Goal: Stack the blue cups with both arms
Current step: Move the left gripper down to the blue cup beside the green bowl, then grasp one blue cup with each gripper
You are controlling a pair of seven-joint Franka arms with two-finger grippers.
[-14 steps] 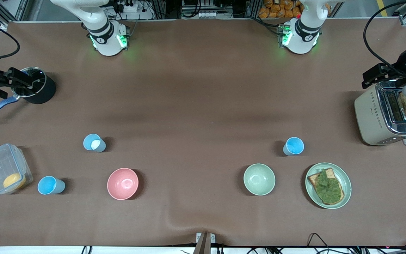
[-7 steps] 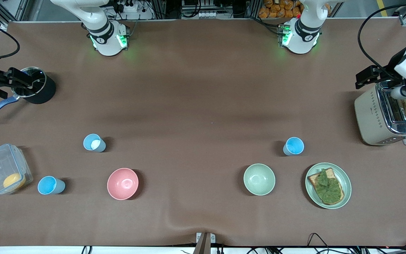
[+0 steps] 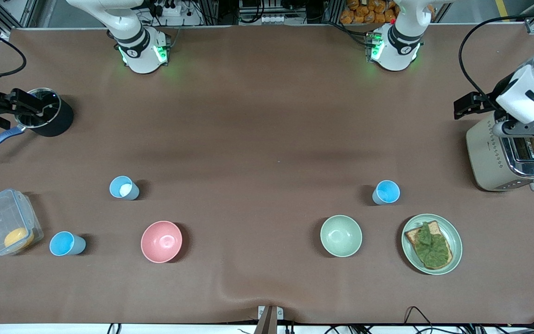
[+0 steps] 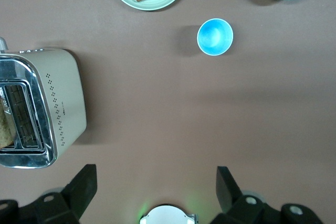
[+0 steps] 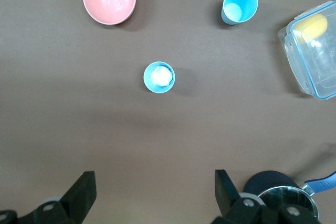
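Both grippers stand wide open — left gripper (image 4: 152, 187) over the toaster (image 3: 508, 155), right gripper (image 5: 152, 190) over the saucepan (image 3: 47, 116). Three blue cups (image 3: 386, 192) (image 3: 123, 188) (image 3: 65, 244) stand upright and well apart on the table (image 3: 267, 116) — unstacked.

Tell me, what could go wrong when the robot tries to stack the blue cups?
The cups stand far apart: two near the right arm's end, one near the left arm's, so carrying might tip one. The pink bowl and green bowl sit close and could get bumped. The left gripper, open, is over the toaster.
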